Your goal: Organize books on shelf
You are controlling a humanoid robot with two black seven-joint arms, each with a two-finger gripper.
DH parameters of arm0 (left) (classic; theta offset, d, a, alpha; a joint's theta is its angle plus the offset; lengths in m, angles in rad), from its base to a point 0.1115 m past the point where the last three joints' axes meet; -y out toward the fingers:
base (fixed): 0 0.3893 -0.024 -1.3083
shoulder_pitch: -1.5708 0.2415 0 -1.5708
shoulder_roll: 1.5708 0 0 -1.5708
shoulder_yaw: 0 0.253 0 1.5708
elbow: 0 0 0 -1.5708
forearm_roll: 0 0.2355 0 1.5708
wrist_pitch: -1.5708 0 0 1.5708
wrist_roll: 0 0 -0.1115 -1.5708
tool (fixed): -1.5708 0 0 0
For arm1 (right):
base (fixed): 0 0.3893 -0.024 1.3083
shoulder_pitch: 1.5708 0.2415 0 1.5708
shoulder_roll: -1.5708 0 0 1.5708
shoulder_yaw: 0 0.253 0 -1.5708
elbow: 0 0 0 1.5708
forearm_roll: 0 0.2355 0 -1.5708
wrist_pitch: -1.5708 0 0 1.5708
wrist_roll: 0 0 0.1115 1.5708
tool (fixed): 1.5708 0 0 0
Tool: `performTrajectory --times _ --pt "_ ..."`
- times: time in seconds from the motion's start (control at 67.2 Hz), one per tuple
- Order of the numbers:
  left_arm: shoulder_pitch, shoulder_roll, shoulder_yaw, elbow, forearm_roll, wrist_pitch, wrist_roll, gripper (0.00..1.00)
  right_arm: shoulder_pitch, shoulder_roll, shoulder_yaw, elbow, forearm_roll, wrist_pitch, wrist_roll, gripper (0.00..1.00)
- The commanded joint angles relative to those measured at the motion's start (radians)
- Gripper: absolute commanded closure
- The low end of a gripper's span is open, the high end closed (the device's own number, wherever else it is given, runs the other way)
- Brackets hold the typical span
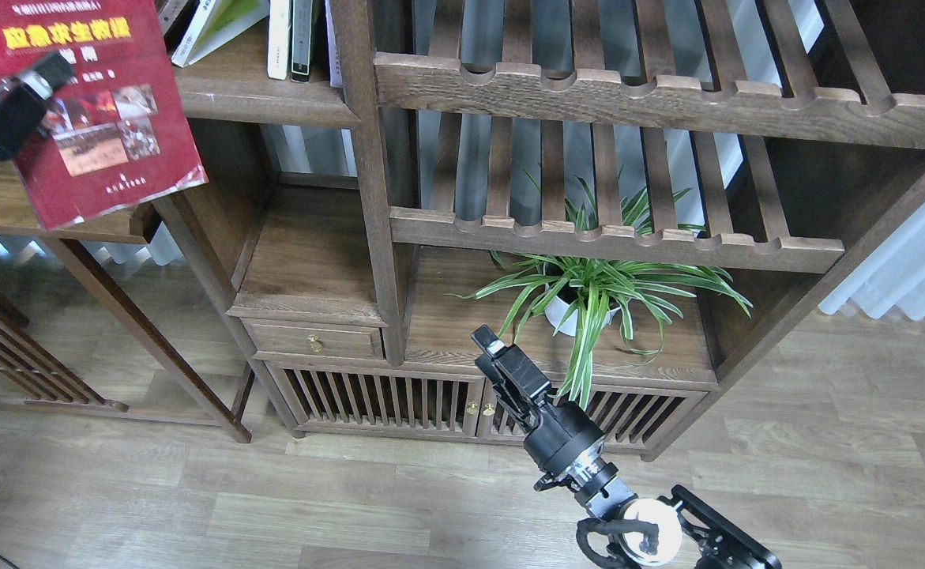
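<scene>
A tall dark-brown wooden bookcase (367,197) fills the upper and middle frame. Slatted racks (612,229) with notched front rails cross its right half. Below them, at centre, a striped green plant (604,288) sits in a white pot (569,312). Lower left of it is a small drawer (316,341) with a brass knob, above slatted cabinet doors (387,403). Pale wood-plank flooring (272,506) covers the bottom of the frame. White curtain folds (912,273) hang at the right edge.

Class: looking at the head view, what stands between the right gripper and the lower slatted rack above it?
In the head view, a potted spider plant stands between the right gripper and the lower slatted rack; its leaves reach up past the rail.
</scene>
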Motion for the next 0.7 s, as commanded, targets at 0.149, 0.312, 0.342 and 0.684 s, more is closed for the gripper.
performTrajectory --times 0.149,0.312,0.342,0.684 --pt "-0.118 -0.001 -0.040 0.027 0.020 0.000 -0.002 0.93 0.000 0.000 -0.007 -0.013 -0.001 0.000 0.000 0.15" --pt "-0.199 -0.010 -0.038 0.036 0.067 0.000 -0.002 0.93 0.008 0.000 -0.007 -0.013 -0.001 0.000 0.000 0.15" --pt "-0.215 -0.012 -0.038 0.044 0.083 0.000 -0.002 0.93 0.008 0.000 -0.007 -0.013 0.000 0.000 0.000 0.15" --pt "-0.353 -0.038 -0.020 0.097 0.261 0.000 -0.002 0.93 0.005 0.000 -0.011 -0.011 -0.001 0.000 0.000 0.15"
